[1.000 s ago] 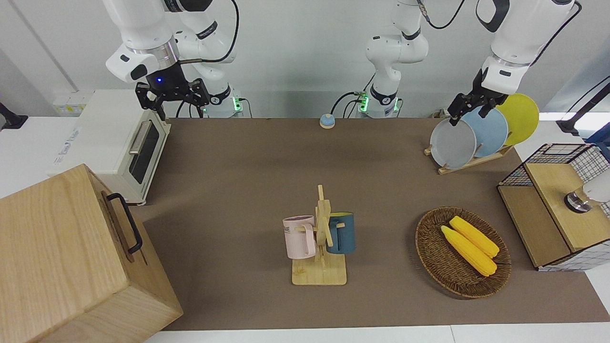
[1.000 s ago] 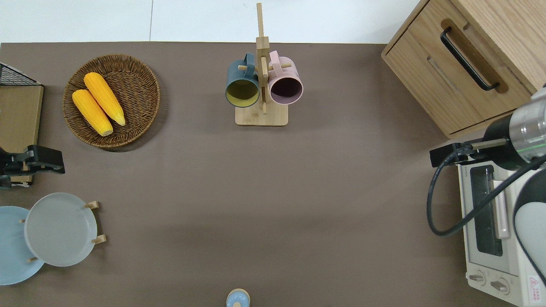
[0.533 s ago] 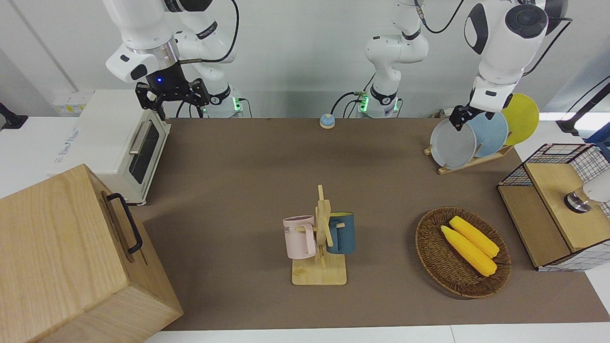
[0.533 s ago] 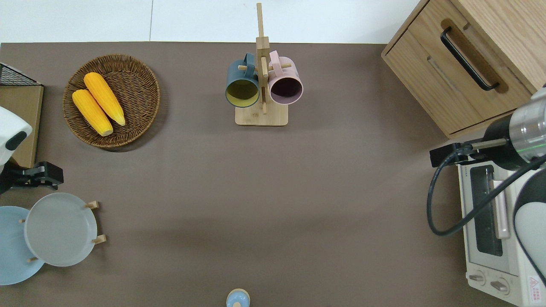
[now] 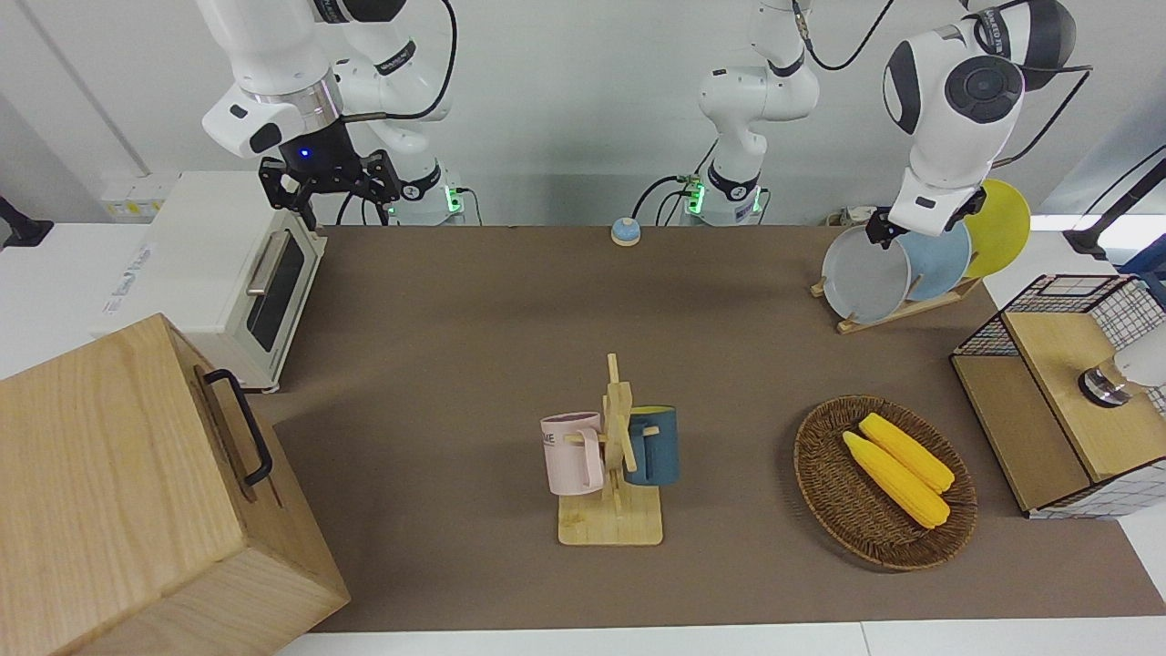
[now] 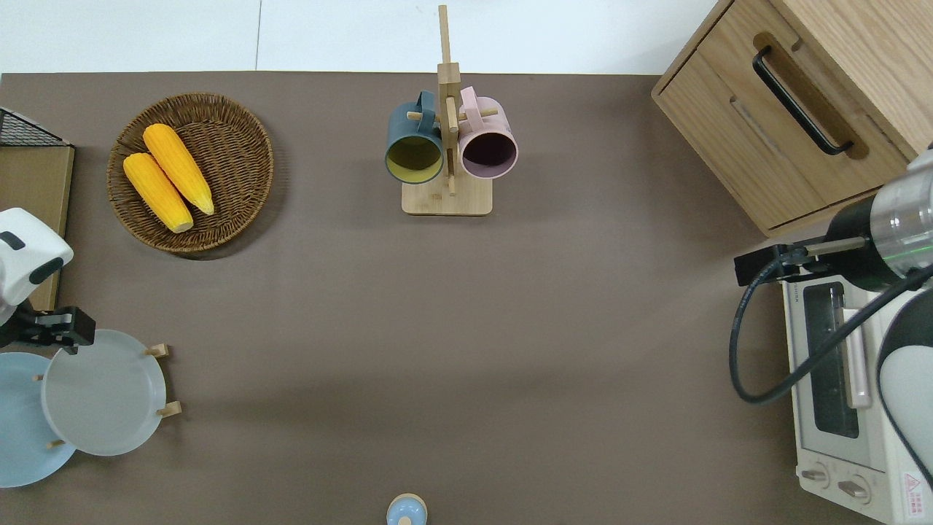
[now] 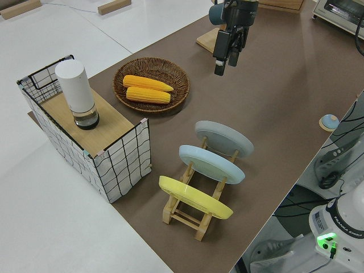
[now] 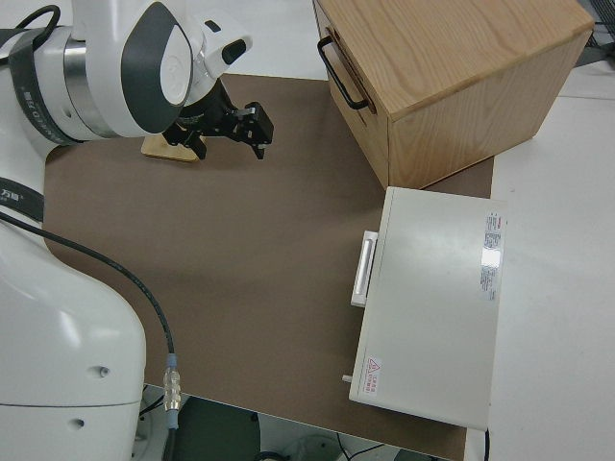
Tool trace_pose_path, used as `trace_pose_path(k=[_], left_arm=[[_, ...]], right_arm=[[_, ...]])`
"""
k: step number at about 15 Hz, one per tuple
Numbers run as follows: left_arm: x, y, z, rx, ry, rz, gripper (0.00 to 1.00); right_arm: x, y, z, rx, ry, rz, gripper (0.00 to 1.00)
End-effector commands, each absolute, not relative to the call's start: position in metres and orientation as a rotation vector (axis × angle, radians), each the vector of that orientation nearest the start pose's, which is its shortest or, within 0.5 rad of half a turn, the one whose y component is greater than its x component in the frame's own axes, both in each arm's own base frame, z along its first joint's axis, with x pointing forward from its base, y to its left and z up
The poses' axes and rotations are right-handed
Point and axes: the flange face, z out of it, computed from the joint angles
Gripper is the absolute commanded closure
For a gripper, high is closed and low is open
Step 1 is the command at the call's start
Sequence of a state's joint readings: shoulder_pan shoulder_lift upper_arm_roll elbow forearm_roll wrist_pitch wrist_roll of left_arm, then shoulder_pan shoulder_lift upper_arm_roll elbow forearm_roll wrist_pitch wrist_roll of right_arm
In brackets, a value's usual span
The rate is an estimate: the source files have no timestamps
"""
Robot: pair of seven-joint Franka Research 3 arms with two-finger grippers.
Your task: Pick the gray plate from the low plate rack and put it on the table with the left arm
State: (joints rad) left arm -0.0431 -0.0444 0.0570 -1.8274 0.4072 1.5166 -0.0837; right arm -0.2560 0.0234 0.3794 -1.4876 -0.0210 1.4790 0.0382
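The gray plate (image 5: 864, 275) stands on edge in the slot of the low plate rack (image 5: 897, 312) farthest from the robots, at the left arm's end of the table (image 5: 474, 310). It also shows in the overhead view (image 6: 103, 394) and the left side view (image 7: 223, 137). My left gripper (image 5: 882, 230) is open and empty, in the air over the plate's top rim; it also shows in the overhead view (image 6: 64, 335) and the left side view (image 7: 223, 65). The right arm is parked, its gripper (image 5: 330, 182) open.
A light-blue plate (image 5: 943, 260) and a yellow plate (image 5: 1002, 223) stand in the same rack. A wicker basket with corn (image 5: 824, 483), a wire crate (image 5: 1066, 392), a mug tree (image 5: 612, 456), a toaster oven (image 5: 228, 273), a wooden cabinet (image 5: 137, 492) and a small bell (image 5: 625, 231) are around.
My left arm has turned its wrist and brought the open gripper toward the robots and down, from over the bare table to over the gray plate's top rim. The plates have not moved.
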Motion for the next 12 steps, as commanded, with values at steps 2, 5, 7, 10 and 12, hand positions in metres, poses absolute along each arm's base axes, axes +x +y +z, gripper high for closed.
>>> trace_pose_path(k=[2,5,7,10,12], left_arm=[[0.513,0.062,0.508,-2.633,-0.079,0.404,0.01],[0.511,0.074,0.495,-2.627,-0.103,0.445,0.01],[0.512,0.076,0.479,-2.619,-0.1,0.491,0.01],[0.513,0.087,0.457,-2.622,-0.123,0.556,0.01],[0.513,0.092,0.44,-2.659,-0.139,0.584,0.01]], right_arm=[[0.546,0.061,0.648,-3.157,-0.106,0.053,0.017],[0.546,0.061,0.648,-3.157,-0.106,0.053,0.017],[0.546,0.061,0.648,-3.157,-0.106,0.053,0.017],[0.546,0.061,0.648,-3.157,-0.106,0.053,0.017],[0.546,0.061,0.648,-3.157,-0.106,0.053,0.017]])
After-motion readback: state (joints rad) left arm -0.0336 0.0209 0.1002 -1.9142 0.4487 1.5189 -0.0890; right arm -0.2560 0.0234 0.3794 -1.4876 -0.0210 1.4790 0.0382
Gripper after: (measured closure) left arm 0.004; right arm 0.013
